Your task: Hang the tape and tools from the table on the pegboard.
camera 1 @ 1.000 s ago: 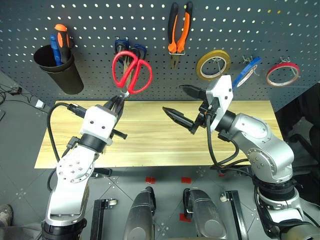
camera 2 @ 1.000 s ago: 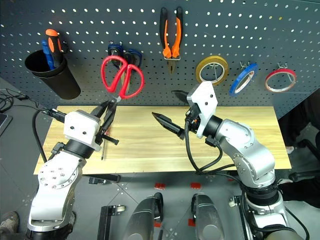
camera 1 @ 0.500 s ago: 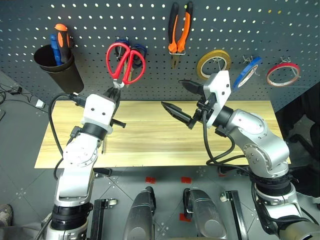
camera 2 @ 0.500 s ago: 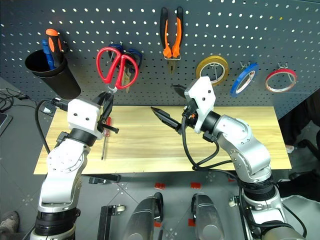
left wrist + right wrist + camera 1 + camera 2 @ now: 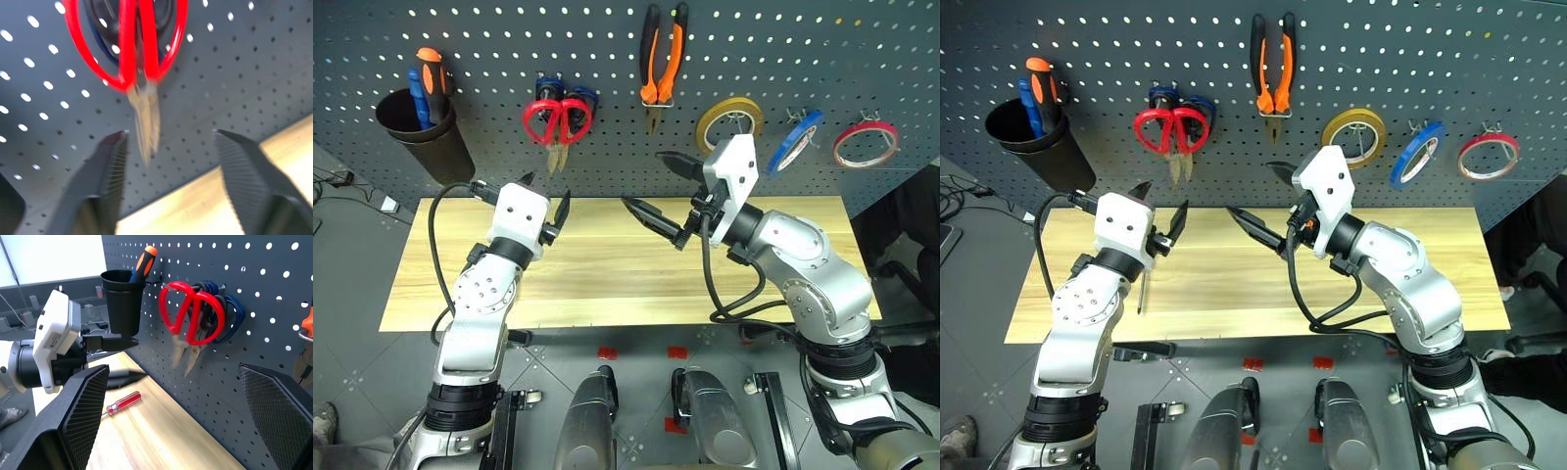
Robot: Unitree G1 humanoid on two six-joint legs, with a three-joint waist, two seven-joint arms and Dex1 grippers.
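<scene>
The red-handled scissors hang on a hook of the dark grey pegboard, in front of blue-handled scissors. Their blades look blurred. My left gripper is open just below them, touching nothing. My right gripper is open and empty over the middle of the table. The orange-and-black pliers and the blue tape hang on the board. The small red screwdriver lies on the table under my left arm.
A black cup holding orange and blue screwdrivers hangs at the board's left. A yellow tape ring and a red one flank the blue tape. Cables run from both wrists.
My left gripper lifted the red scissors onto the hook and let go. It now stands open below them. The right arm has barely moved.
</scene>
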